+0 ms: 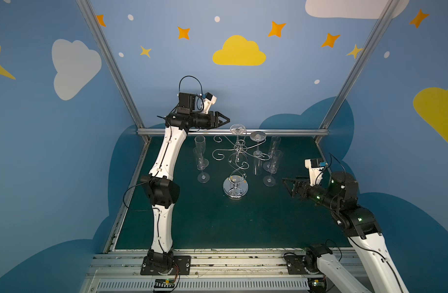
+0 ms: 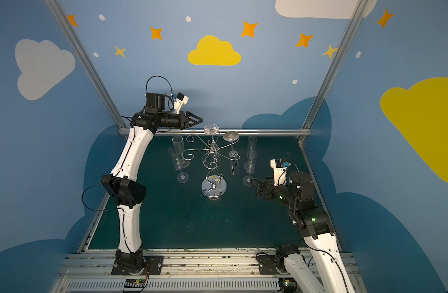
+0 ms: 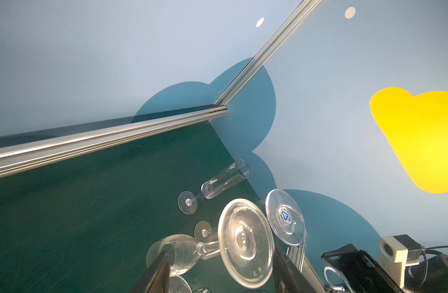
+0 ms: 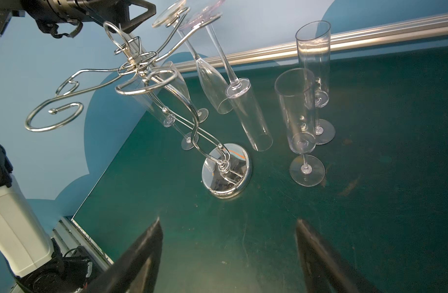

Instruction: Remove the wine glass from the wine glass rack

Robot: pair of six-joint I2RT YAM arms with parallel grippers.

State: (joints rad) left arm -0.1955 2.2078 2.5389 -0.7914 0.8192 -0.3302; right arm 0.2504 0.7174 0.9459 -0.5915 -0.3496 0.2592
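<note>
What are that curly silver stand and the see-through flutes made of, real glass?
The wine glass rack looks like chrome-plated metal wire: mirror-bright, its round base reflecting the surroundings. The flutes are clear and glossy; moulded marks on a hanging flute's foot hint at plastic rather than glass, though I can't be sure.

Left arm [image 1: 170, 149] and right arm [image 1: 367, 246]: white link shells, black joint housings, external black cables. Left gripper [image 1: 226, 119]: black triangular finger frames. Wrist camera housing [image 1: 209, 100]: white, blue connector. Base plate [image 1: 179, 261]: black, screwed. Right arm shows green indicator lights.
</note>
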